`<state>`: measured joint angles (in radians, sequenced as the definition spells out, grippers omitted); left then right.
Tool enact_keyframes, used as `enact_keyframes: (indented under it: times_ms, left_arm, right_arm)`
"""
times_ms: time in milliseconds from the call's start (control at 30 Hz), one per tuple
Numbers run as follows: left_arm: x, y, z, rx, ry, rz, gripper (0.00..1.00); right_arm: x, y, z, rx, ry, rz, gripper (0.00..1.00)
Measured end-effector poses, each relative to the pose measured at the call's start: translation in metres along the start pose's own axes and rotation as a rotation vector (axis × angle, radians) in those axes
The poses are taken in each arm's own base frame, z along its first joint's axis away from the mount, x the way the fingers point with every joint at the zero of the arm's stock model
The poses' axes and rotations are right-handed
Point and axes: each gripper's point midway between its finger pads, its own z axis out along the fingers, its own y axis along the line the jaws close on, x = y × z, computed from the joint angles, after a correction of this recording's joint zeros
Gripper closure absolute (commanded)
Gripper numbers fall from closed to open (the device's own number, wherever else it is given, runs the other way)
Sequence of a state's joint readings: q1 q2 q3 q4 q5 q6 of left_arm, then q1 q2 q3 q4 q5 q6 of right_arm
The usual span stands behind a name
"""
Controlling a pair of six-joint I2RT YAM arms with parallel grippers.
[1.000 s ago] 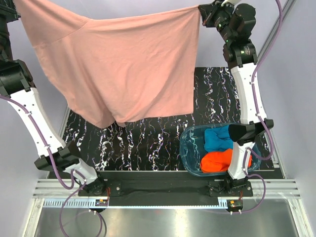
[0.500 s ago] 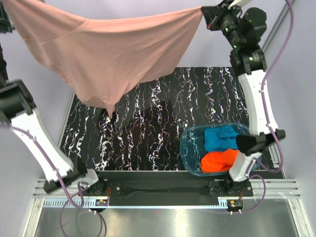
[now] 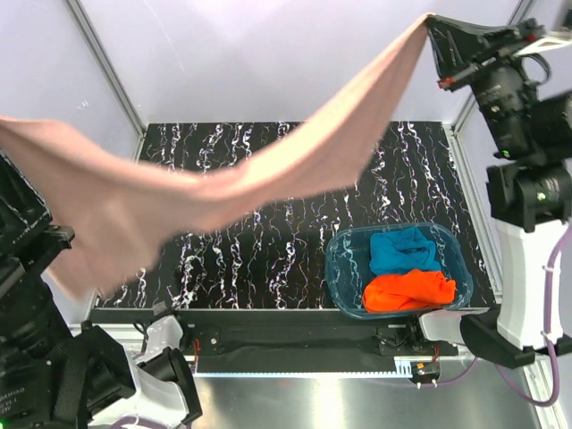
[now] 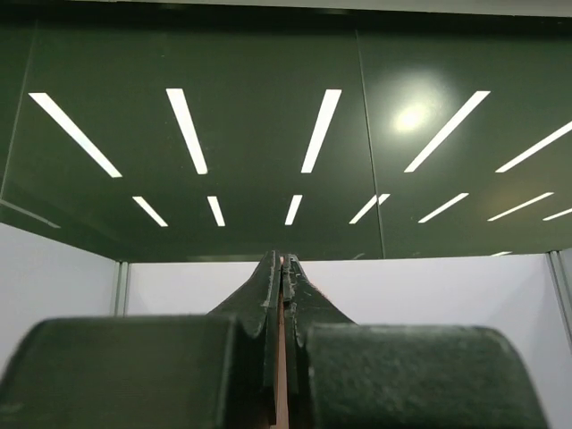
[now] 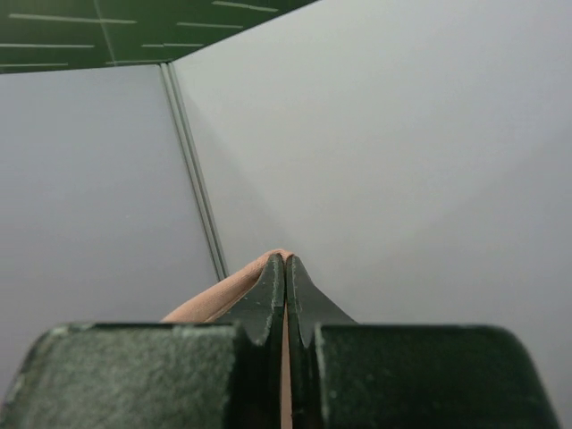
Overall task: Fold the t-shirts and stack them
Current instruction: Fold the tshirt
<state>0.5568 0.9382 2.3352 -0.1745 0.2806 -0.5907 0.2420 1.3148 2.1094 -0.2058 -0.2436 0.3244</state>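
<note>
Both arms high, spread wide: left gripper and right gripper each pinched tight on dusty-pink shirt edge. Cloth stretched mid-air above table (blue shirt, orange-red shirt lie in tub).

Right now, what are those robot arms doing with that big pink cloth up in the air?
The left jaws and the right jaws are each shut on an edge of the pink t-shirt, holding it stretched out high above the black table. The blue t-shirt and the orange-red t-shirt lie bunched in the clear plastic tub, not yet folded.
</note>
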Motion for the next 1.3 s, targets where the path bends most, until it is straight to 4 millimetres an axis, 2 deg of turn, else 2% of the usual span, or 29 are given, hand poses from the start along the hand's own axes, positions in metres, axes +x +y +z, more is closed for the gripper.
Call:
enact_keyframes:
  times_ms: [67, 133, 233, 267, 300, 400, 433, 467, 533, 600, 667, 733, 867, 933, 1033, 1100, 1300]
  left_arm:
    - [0.0, 0.0, -0.002, -0.006, 0.004, 0.0, 1.0]
    - [0.014, 0.01, -0.001, -0.026, 0.036, -0.009, 1.0]
    - [0.061, 0.041, 0.001, -0.085, 0.137, -0.043, 1.0]
    - [0.097, 0.063, -0.002, -0.125, 0.207, -0.067, 1.0]
    - [0.114, 0.072, -0.005, -0.146, 0.243, -0.08, 1.0]
    - [0.21, 0.119, -0.035, -0.235, 0.429, -0.15, 1.0]
    - [0.245, 0.135, -0.054, -0.274, 0.502, -0.177, 1.0]
    - [0.27, 0.144, -0.071, -0.307, 0.563, -0.2, 1.0]
    - [0.329, 0.167, -0.116, -0.381, 0.698, -0.241, 1.0]
    - [0.369, 0.179, -0.157, -0.438, 0.805, -0.268, 1.0]
    - [0.397, 0.185, -0.193, -0.474, 0.886, -0.277, 1.0]
    - [0.416, 0.187, -0.226, -0.497, 0.949, -0.277, 1.0]
    - [0.446, 0.188, -0.283, -0.523, 1.057, -0.258, 1.0]
    - [0.464, 0.19, -0.31, -0.534, 1.12, -0.253, 1.0]
    - [0.496, 0.199, -0.347, -0.571, 1.213, -0.255, 1.0]
    - [0.517, 0.207, -0.369, -0.601, 1.275, -0.263, 1.0]
    - [0.567, 0.225, -0.41, -0.659, 1.386, -0.298, 1.0]
  right_arm:
    - [-0.008, 0.006, -0.005, -0.011, -0.015, -0.001, 1.0]
    - [-0.012, 0.008, -0.006, -0.017, -0.026, 0.002, 1.0]
    - [0.004, 0.0, 0.004, -0.013, -0.004, 0.019, 1.0]
    - [0.015, -0.006, 0.009, -0.007, 0.012, 0.027, 1.0]
    - [0.026, -0.011, 0.014, 0.001, 0.028, 0.035, 1.0]
    - [0.09, -0.042, 0.036, 0.039, 0.126, 0.077, 1.0]
    - [0.115, -0.053, 0.044, 0.05, 0.161, 0.092, 1.0]
    - [0.141, -0.064, 0.05, 0.061, 0.203, 0.109, 1.0]
    - [0.213, -0.092, 0.06, 0.097, 0.316, 0.157, 1.0]
    - [0.288, -0.118, 0.064, 0.131, 0.434, 0.21, 1.0]
    - [0.359, -0.14, 0.062, 0.162, 0.539, 0.257, 1.0]
    - [0.426, -0.157, 0.053, 0.187, 0.634, 0.301, 1.0]
    - [0.527, -0.176, 0.03, 0.221, 0.781, 0.372, 1.0]
    - [0.565, -0.181, 0.025, 0.222, 0.824, 0.393, 1.0]
    - [0.6, -0.187, 0.028, 0.212, 0.847, 0.413, 1.0]
    - [0.617, -0.19, 0.032, 0.207, 0.848, 0.418, 1.0]
    - [0.63, -0.197, 0.051, 0.183, 0.811, 0.412, 1.0]
